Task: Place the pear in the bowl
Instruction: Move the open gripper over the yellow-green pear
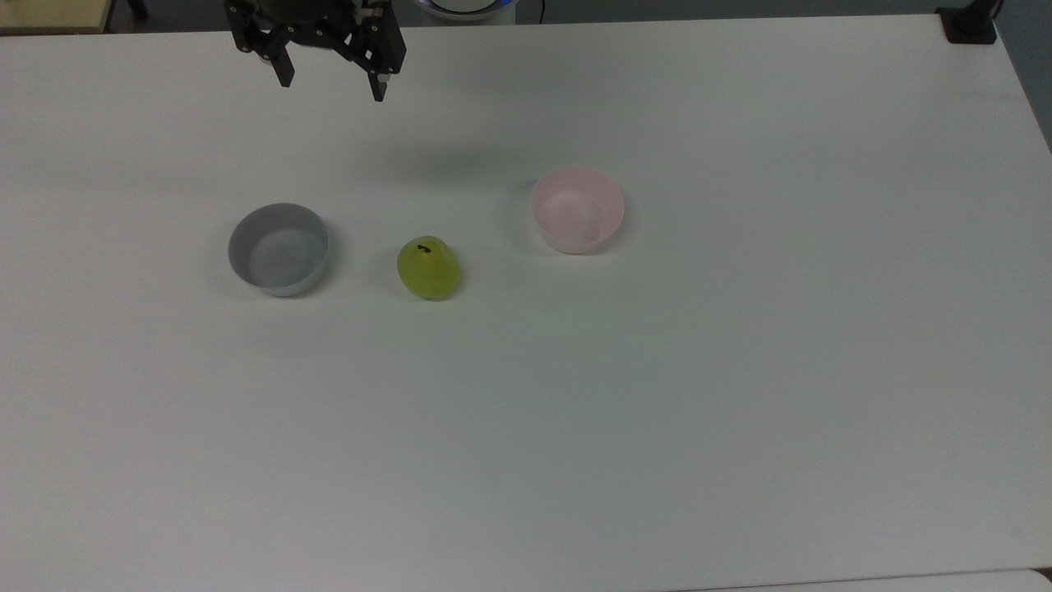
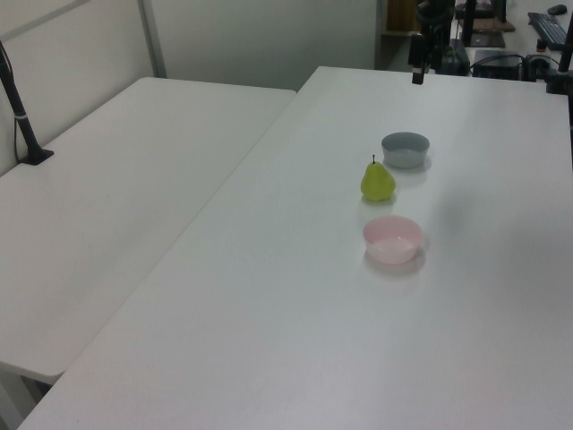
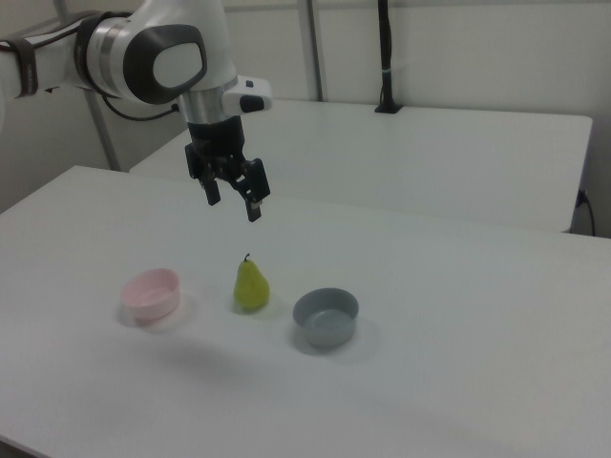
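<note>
You had a Franka arm with glossy white shells, rounded at the joints, and dark grey caps and bands set between the segments. A black cable ran off behind the upper links in the right view. The wrist ended in a small white flange, and below it sat the gripper, all black, angular and blocky. Its two slim black fingers stood well apart, each ending in a small dark tip.
</note>
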